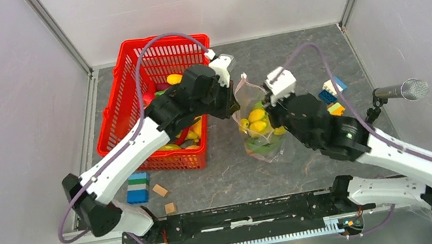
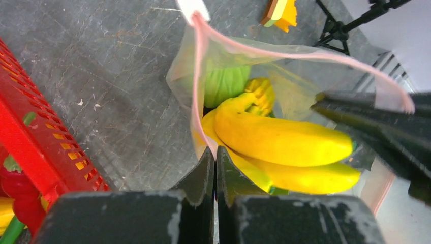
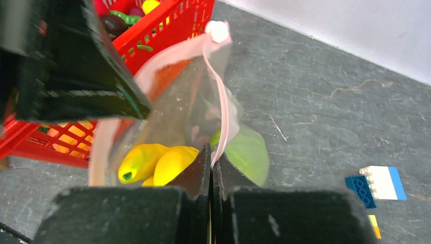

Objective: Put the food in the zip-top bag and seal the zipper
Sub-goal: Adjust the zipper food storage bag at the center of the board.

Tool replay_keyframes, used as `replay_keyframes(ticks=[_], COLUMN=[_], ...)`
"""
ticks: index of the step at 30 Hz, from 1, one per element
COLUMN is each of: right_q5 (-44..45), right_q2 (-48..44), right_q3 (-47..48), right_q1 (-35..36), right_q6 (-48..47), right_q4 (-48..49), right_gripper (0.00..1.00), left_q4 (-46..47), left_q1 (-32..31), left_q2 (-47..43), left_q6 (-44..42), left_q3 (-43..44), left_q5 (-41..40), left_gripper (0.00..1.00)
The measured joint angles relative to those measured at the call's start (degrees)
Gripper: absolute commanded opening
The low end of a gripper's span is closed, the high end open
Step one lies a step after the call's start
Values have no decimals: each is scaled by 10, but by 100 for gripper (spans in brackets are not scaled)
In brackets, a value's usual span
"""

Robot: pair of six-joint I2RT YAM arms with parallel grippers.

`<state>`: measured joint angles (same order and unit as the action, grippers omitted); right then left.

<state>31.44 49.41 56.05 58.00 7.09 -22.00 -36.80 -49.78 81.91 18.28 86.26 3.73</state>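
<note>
Top external: high behind arm bases, looking down over whole worktop (image 1: 228, 173). Wrist views: close on zip-top bag (image 2: 295, 76) from opposite sides, sharing red mesh basket (image 3: 173, 25).

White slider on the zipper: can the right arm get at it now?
Probably not: the right end effector is shut on the zipper and must let go first; nothing else seems to block the slider.

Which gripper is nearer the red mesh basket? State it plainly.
Left. The left gripper pinches the zip-top bag at its mouth, just beside the red mesh basket. The right gripper pinches the mouth's opposite side, with the bag between it and the basket.
</note>
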Motion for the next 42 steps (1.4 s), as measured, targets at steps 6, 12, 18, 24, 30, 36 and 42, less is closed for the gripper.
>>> replay_keyframes(ticks=[6, 12, 18, 24, 30, 36, 42], right_q5=[-19, 5, -14, -23, -37, 7, 49], right_q2=[-19, -35, -23, -25, -24, -29, -62], right_q3=[-40, -31, -96, -98, -97, -92, -92], right_q1=[-2, -2, 0, 0, -2, -3, -4], right_q6=[0, 4, 26, 34, 43, 66, 84], right_q4=[43, 43, 70, 90, 108, 108, 107], right_gripper=[1, 0, 0, 0, 0, 0, 0], left_q4=[11, -1, 35, 68, 61, 52, 90], left_q1=[-25, -27, -25, -35, -177, -246, -266], left_q2=[-21, -34, -91, -163, -125, -74, -74], left_q6=[0, -10, -8, -28, -125, -169, -168], left_q3=[-22, 12, -62, -59, -2, 8, -26], left_q5=[-25, -65, -66, -20, -10, -36, -131], left_gripper=[19, 74, 81, 76, 77, 78, 78])
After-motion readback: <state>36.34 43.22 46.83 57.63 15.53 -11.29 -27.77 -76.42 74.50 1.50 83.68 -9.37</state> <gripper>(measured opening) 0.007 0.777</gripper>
